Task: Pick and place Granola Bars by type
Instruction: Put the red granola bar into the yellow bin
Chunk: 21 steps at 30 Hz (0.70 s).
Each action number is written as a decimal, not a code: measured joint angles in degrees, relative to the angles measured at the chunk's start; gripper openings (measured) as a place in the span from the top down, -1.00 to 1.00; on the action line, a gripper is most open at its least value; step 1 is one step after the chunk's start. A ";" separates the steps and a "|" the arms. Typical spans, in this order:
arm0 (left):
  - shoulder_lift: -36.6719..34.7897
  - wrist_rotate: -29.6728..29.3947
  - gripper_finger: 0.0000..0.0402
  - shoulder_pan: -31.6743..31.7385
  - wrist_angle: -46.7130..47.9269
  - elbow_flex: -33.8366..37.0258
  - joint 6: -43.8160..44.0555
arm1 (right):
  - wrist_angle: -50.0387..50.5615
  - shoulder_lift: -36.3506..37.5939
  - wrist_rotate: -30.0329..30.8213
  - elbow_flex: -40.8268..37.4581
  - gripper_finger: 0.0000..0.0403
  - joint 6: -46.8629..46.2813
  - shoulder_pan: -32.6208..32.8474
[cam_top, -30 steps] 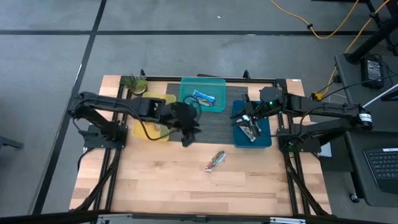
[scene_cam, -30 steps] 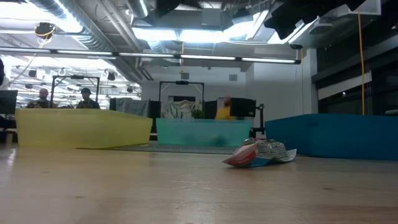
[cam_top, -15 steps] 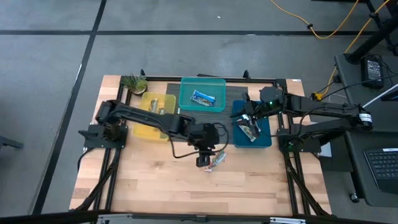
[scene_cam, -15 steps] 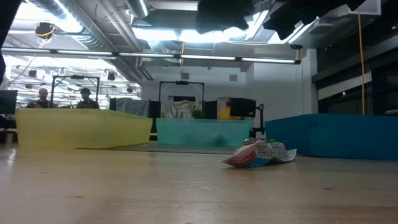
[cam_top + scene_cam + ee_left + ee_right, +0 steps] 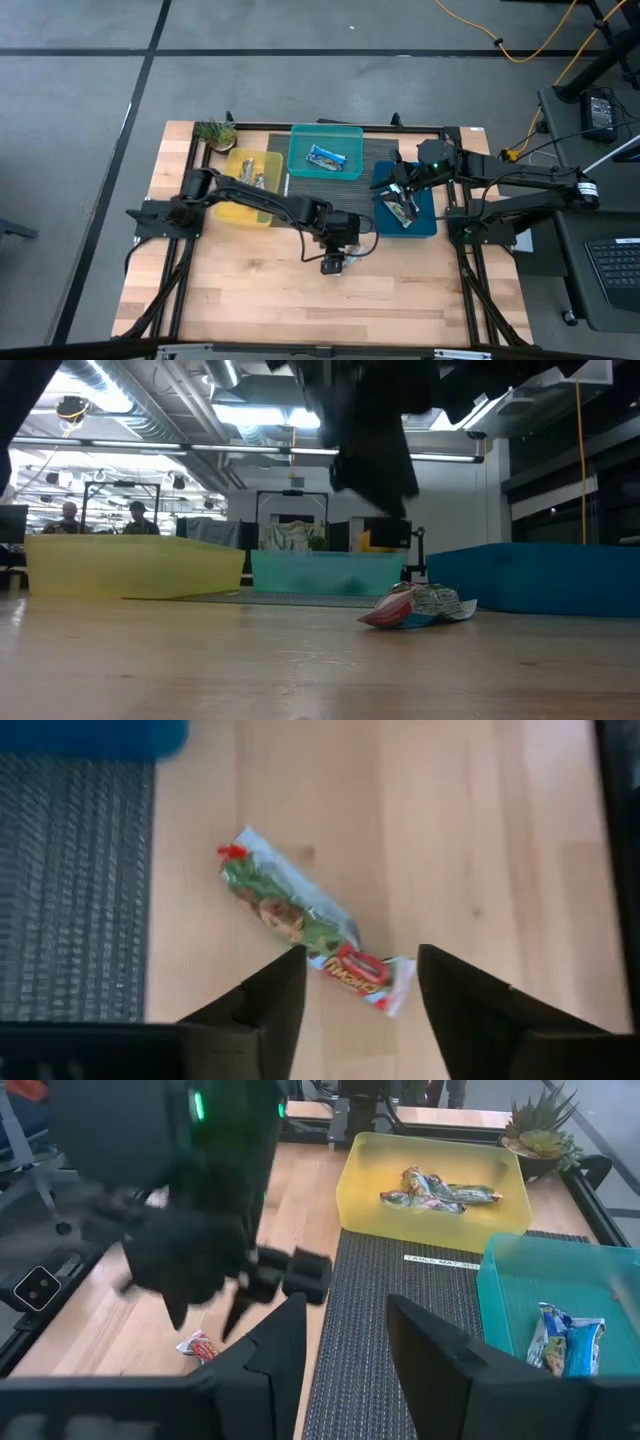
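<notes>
From overhead I count three plastic bins on my wooden counter (image 5: 240,290): yellow bin (image 5: 235,205), teal bin (image 5: 325,135), blue bin (image 5: 425,228). The left end effector (image 5: 337,264) covers the loose tan-green foil-wrapped granola bar there; its wrist camera shows that bar (image 5: 308,923) lying between spread, empty fingers (image 5: 262,1005). The right end effector (image 5: 400,196), open and empty, hangs over the blue bin. Its wrist camera shows several bars (image 5: 440,1187) in yellow, one blue-white bar (image 5: 563,1338) in teal.

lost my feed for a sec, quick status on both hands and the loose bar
Left hand open, above the loose bar on the table. Right hand open, over the blue bin. Nothing in the way.
</notes>
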<state>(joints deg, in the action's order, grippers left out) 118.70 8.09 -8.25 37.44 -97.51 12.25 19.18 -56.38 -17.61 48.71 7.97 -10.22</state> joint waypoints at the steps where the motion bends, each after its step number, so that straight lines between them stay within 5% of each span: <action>1: 0.77 0.03 0.05 0.10 -0.04 0.00 0.08 | 0.00 0.00 0.00 0.00 0.29 0.02 0.00; 9: 6.11 -0.40 -0.20 0.52 -1.91 0.00 3.61 | 0.00 0.00 -0.44 0.00 0.29 0.07 0.00; 21: 8.02 -3.27 -0.22 0.08 -6.23 -0.02 6.05 | 0.17 0.00 -0.58 0.00 0.29 0.85 0.00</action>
<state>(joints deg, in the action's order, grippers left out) 126.72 4.82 -8.16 31.21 -97.54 18.30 19.35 -56.38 -18.18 48.71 8.82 -10.22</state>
